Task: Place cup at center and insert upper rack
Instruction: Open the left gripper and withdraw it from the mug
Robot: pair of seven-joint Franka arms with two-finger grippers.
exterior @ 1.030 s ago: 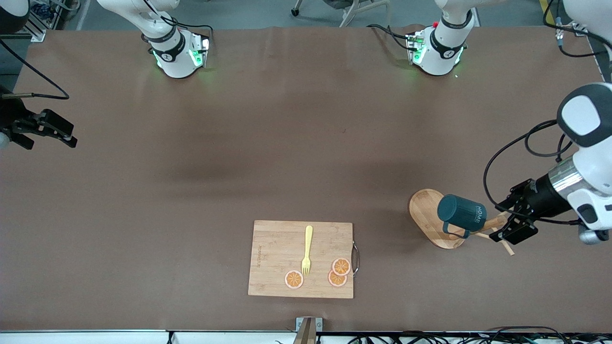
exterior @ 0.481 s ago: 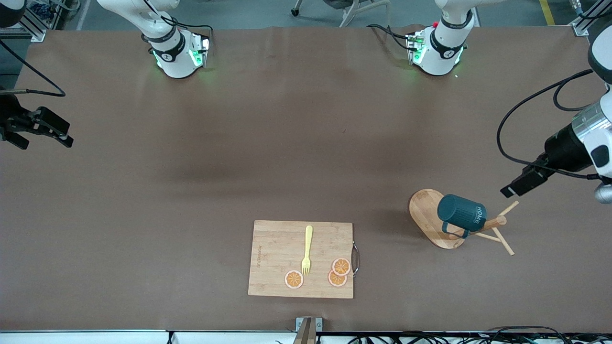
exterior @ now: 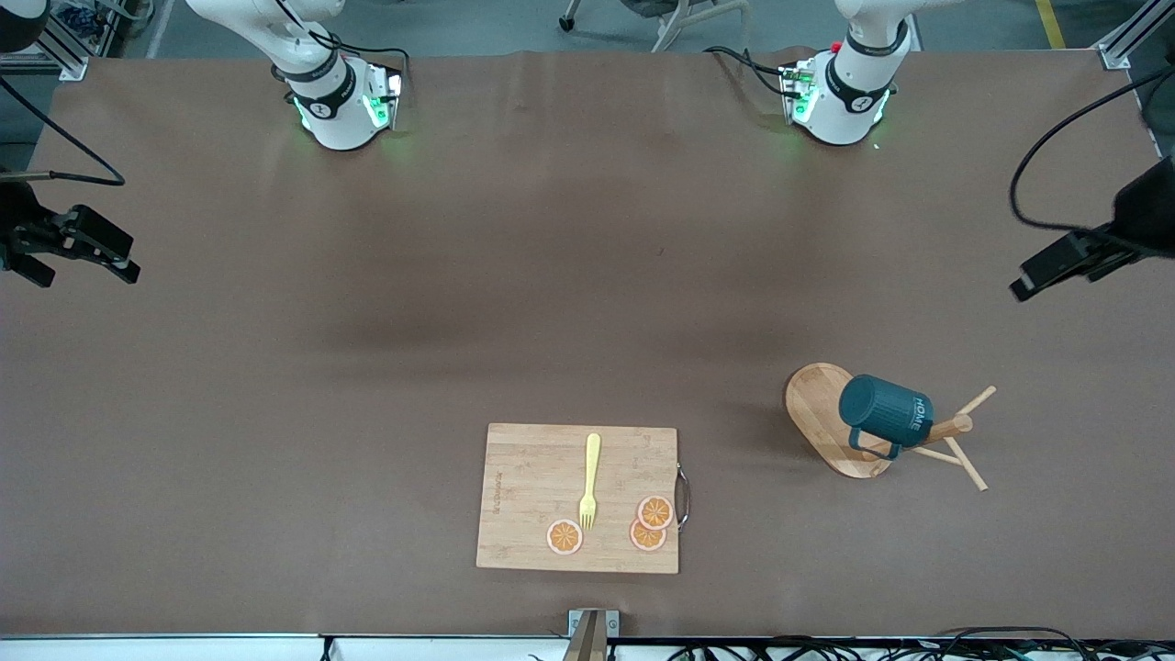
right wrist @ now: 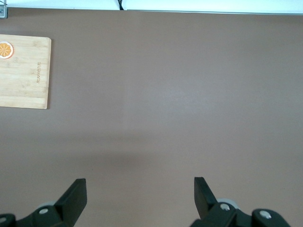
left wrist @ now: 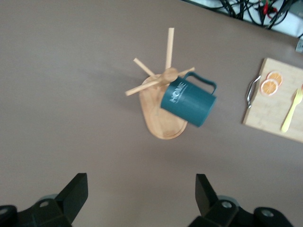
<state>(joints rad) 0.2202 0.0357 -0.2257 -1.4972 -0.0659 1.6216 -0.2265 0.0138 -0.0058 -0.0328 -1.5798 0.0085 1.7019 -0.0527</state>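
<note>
The left gripper (left wrist: 141,198) is seen with its fingers spread wide and nothing between them, raised over bare table at the left arm's end. The right gripper (right wrist: 140,198) is likewise spread wide and empty, waiting over the right arm's end of the table.

The cup (exterior: 885,412) is hung mouth-first over a peg of the upper rack (exterior: 831,418), which stands toward the left arm's end of the table, beside the cutting board (exterior: 528,500). A yellow fork (exterior: 589,481) and three orange slices (exterior: 654,511) lie on the board.

Risks, as judged:
- If the cup is pulled sideways instead of slid along its peg, it is likely to catch and the light rack to be tipped or dragged.
- If the cup is gripped on its rounded wall, it may slip or rotate.
- The thin pegs may be struck by an approaching finger.

Not visible or unclear:
- Most of the left arm is cut off at the front view's edge.
- The peg inside the cup is hidden by it.
- The cup's inside cannot be seen.
</note>
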